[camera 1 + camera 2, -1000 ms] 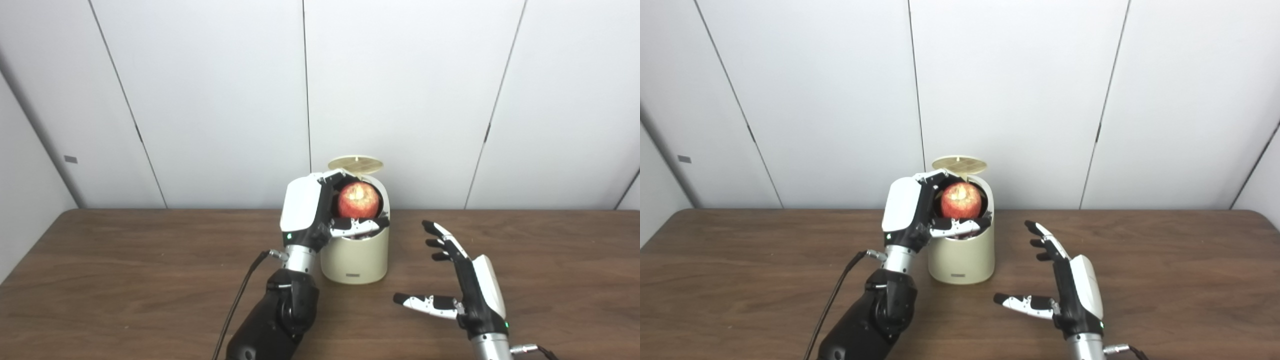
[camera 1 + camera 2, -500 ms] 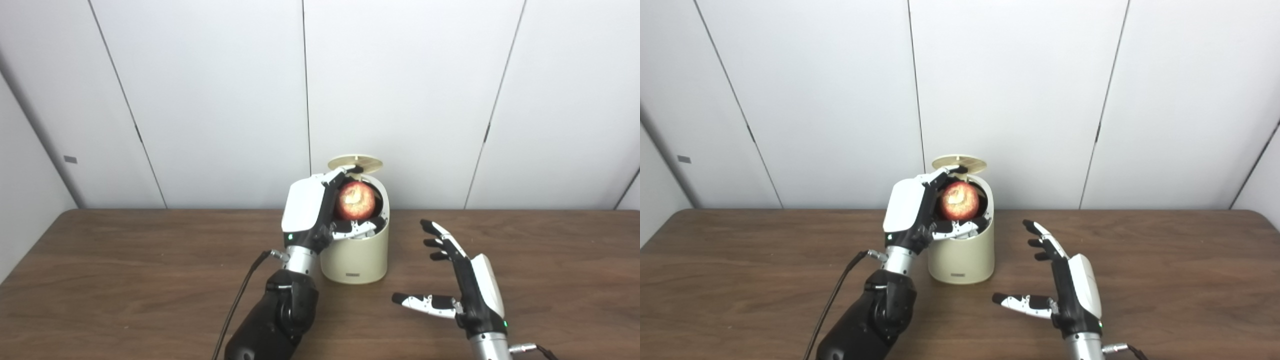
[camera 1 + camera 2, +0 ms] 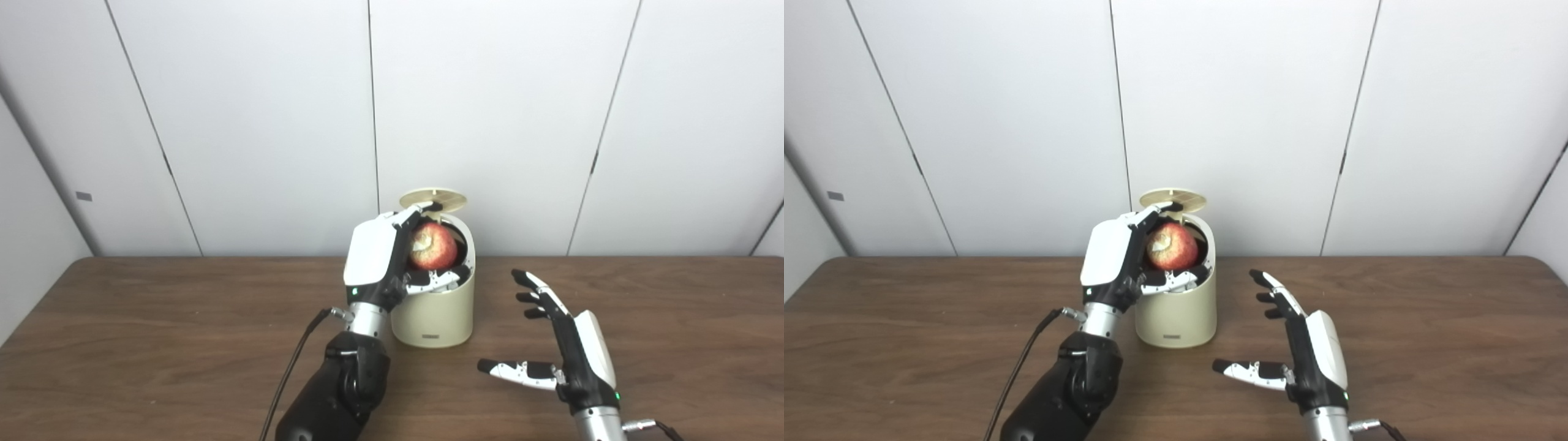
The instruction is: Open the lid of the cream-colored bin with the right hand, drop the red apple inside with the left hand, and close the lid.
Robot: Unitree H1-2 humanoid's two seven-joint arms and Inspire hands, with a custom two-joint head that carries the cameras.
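Left robot hand [image 3: 383, 257] releases the apple [image 3: 432, 246], fingers opened around it at the bin's open mouth. Brown bench [image 3: 153, 343] carries the cream, round-topped bin [image 3: 433, 309] at centre, far side, lid [image 3: 432, 199] raised. Right robot hand [image 3: 566, 349] hovers released, fingers spread, near right. Red apple shows a pale, yellowish patch.

Setting: robot test bay or lab, not a home. Bare dark brown wood-grain table [image 3: 153, 343] set against plain white panelled walls [image 3: 257, 122] with thin dark vertical seams. Black cable [image 3: 288, 380] trails across the tabletop. Nothing personal or decorative in view; even, flat lighting.
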